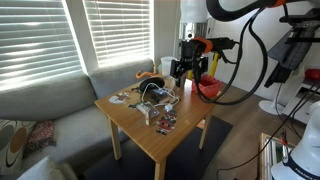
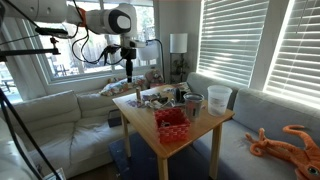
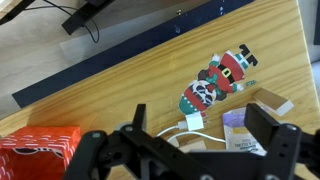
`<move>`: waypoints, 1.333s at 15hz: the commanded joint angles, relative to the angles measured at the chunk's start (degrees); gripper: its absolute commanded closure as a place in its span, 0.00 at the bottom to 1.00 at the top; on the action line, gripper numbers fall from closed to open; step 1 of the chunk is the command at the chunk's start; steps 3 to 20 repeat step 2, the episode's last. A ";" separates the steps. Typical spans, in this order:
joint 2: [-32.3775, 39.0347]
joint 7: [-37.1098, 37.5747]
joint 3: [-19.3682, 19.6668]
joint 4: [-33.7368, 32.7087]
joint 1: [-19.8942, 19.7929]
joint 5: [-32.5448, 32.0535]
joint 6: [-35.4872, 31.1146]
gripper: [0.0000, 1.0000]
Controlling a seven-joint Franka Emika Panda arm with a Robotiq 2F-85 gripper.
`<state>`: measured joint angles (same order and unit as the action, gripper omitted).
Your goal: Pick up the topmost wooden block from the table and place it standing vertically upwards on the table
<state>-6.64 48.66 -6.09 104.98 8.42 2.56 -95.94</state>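
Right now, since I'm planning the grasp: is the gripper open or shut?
Open. In the wrist view the gripper holds its fingers wide apart, nothing clamped between them; the table shows through the gap.

Pincer (image 3: 185, 150) base below bottom edge

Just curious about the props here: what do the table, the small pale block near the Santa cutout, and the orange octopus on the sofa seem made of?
Table: light wood, smooth satin top; grain lines show in the wrist view. Block: likely bare wood, matte, pale tan with sharp edges. Octopus: probably plush fabric, judging by its soft rounded arms; too small to confirm.
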 commanded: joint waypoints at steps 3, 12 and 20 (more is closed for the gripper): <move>0.08 -0.12 -0.95 -0.04 -1.02 0.04 0.04 0.00; 0.08 -0.12 -0.95 -0.04 -1.02 0.04 0.04 0.00; 0.08 -0.12 -0.95 -0.04 -1.02 0.04 0.04 0.00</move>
